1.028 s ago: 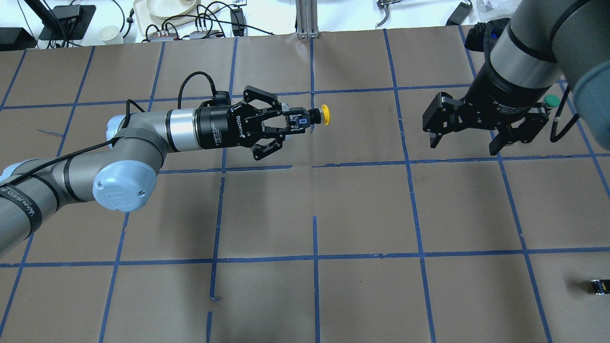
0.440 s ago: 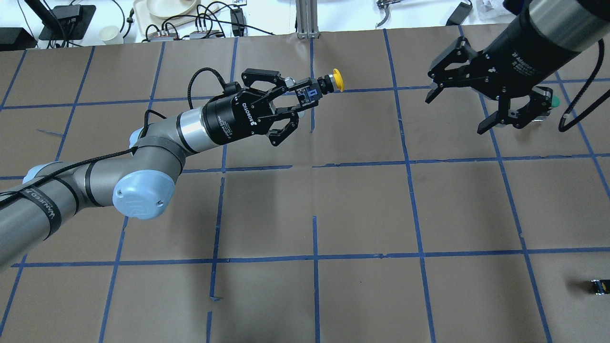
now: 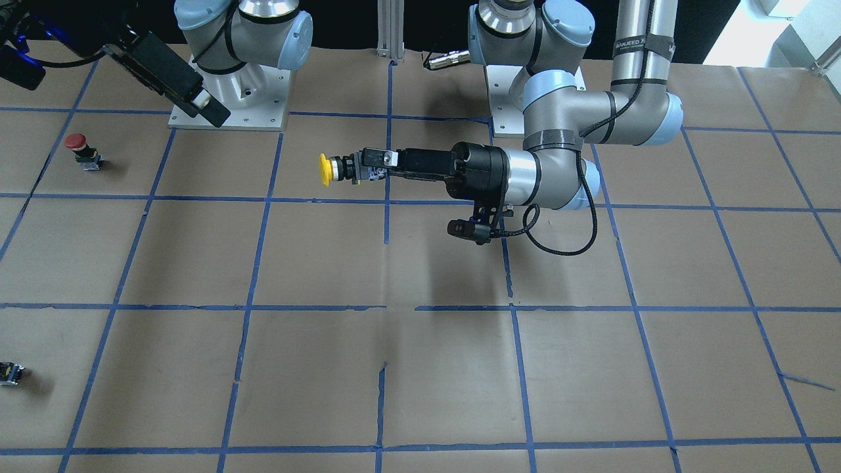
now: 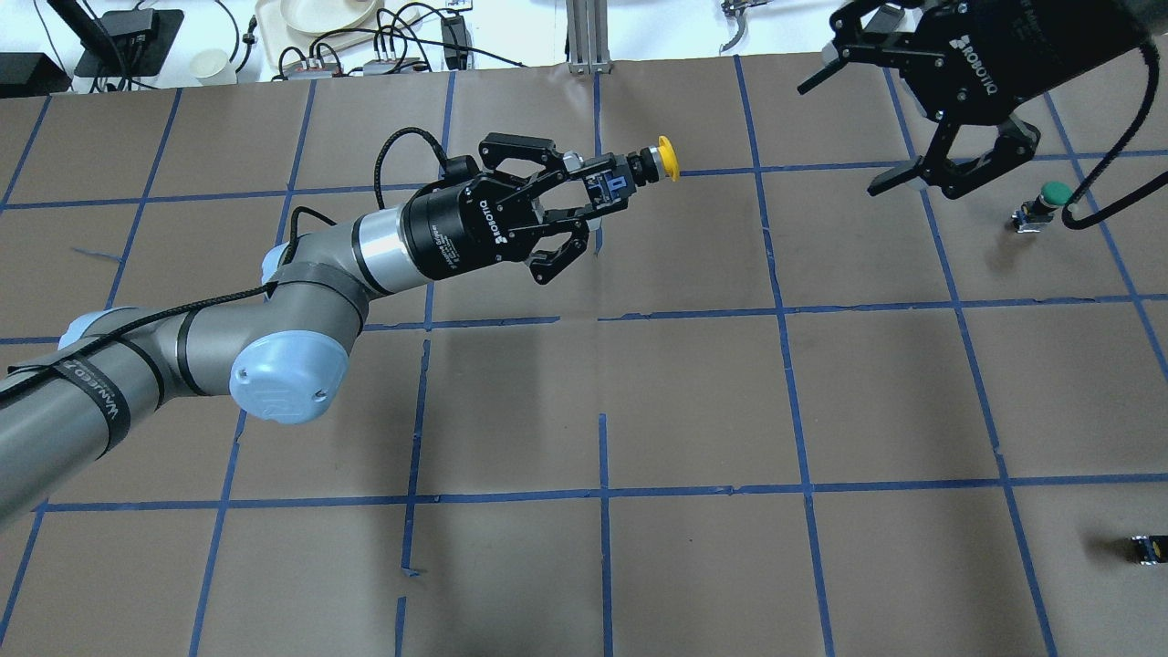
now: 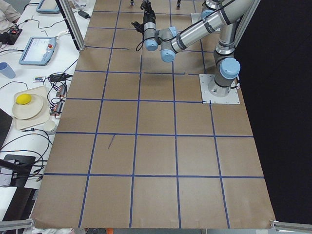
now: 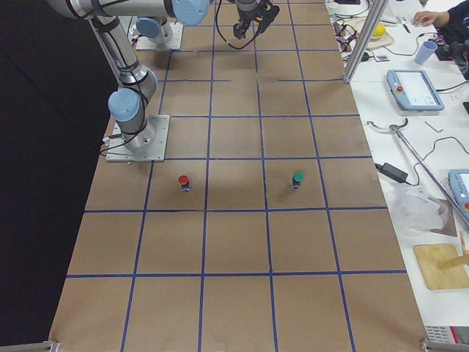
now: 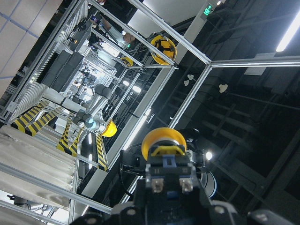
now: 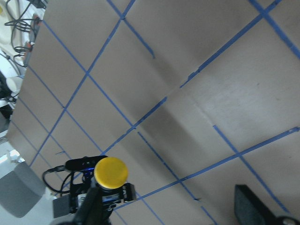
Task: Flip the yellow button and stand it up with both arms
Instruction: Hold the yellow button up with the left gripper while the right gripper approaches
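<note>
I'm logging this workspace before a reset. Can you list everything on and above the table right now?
yellow button: one, yellow cap, held in the air, cap pointing sideways.
red button: one, red cap, upright on the table, robot's right side.
green button: one, green cap, upright on the table, robot's right side.
table: one, brown with a blue tape grid.
left gripper: one, black, shut on the yellow button.
right gripper: one, black, open, empty, raised.

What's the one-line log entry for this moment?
left gripper: shut on yellow button, held above table, cap pointing outward | right gripper: open, empty, apart from yellow button | handover: not yet done
</note>
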`<state>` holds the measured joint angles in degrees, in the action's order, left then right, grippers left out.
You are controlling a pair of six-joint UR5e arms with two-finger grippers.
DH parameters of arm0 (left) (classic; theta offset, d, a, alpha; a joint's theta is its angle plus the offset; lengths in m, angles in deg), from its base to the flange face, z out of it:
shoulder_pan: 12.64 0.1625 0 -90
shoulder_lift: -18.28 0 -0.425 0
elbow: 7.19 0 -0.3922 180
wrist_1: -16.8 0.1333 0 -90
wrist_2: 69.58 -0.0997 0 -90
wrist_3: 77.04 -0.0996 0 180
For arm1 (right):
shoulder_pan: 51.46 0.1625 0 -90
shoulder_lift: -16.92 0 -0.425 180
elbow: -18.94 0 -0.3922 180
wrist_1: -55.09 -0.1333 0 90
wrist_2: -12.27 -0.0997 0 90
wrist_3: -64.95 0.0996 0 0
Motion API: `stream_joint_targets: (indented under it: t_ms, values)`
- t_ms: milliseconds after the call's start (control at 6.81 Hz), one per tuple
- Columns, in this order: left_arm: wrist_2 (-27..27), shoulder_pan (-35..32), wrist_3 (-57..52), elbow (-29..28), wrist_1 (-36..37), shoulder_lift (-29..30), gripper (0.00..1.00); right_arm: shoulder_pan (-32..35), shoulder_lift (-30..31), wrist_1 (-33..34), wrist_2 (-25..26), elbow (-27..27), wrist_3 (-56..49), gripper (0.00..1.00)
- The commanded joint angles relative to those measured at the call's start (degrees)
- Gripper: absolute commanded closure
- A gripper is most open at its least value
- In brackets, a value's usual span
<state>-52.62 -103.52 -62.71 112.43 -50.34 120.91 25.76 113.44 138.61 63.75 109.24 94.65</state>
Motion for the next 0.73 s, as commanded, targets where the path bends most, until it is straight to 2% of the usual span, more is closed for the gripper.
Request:
stream_joint_targets:
  t_ms: [0,147,587]
  values:
    - [0.0,-0.9,0.3,-0.2,1.1,0.1,0.80,1.2,-2.1,2.5,-4.5,1.2,1.4,0.00]
    - [0.0,-1.1,0.4,-0.3,1.1,0.1,0.80,1.8,-3.0,3.0,-4.8,2.5,3.2,0.00]
    - [0.0,-1.3,0.2,-0.6,1.1,-0.1,0.80,7.0,-7.0,11.5,-6.5,2.9,10.8,0.00]
